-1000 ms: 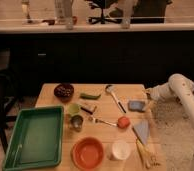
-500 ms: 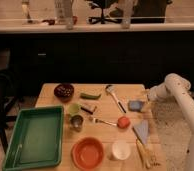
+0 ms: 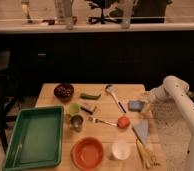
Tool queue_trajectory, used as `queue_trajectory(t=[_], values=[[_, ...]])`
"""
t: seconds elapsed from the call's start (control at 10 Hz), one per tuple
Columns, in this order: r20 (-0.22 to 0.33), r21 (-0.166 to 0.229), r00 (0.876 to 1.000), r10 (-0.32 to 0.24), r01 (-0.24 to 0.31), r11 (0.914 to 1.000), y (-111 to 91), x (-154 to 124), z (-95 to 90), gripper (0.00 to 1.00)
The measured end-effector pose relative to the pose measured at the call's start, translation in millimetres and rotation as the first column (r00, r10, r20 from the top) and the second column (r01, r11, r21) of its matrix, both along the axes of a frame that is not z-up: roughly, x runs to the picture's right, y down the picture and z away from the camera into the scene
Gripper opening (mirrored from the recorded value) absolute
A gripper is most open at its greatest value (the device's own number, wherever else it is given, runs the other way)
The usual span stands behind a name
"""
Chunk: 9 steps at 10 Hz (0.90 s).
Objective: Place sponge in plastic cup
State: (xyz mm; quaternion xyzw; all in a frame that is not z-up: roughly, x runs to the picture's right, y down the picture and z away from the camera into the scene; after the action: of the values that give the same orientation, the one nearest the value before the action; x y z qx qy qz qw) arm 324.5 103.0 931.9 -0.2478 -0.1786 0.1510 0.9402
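The small blue sponge (image 3: 135, 105) lies flat on the right side of the wooden table (image 3: 50, 100). My gripper (image 3: 146, 100), on the end of the white arm (image 3: 176, 92) that comes in from the right, is low over the table at the sponge's right edge; I cannot tell if it touches it. The light green plastic cup (image 3: 74, 108) stands upright left of the table's middle, well to the left of the sponge, next to a shiny metal cup (image 3: 77, 122).
A green tray (image 3: 34, 137) is at the front left, with an orange bowl (image 3: 87, 152) and a white cup (image 3: 121, 149) at the front. A dark bowl (image 3: 64, 90), a spatula (image 3: 114, 96), a red object (image 3: 122, 122) and a pale folded cloth (image 3: 142, 130) lie around.
My gripper has moved a little left and down, closer to the sponge. Nothing on the table has moved.
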Motion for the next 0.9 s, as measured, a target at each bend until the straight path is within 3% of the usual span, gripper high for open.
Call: queue_trajectory(t=[0.5, 0.9], values=[[-0.007, -0.019, 1.0, -0.026, 0.026, 0.9995, -3.6, -4.4, 13.4, 0.76], [-0.001, -0.054, 0.999, -0.052, 0.052, 0.9972, -6.0, -12.0, 28.4, 0.35]])
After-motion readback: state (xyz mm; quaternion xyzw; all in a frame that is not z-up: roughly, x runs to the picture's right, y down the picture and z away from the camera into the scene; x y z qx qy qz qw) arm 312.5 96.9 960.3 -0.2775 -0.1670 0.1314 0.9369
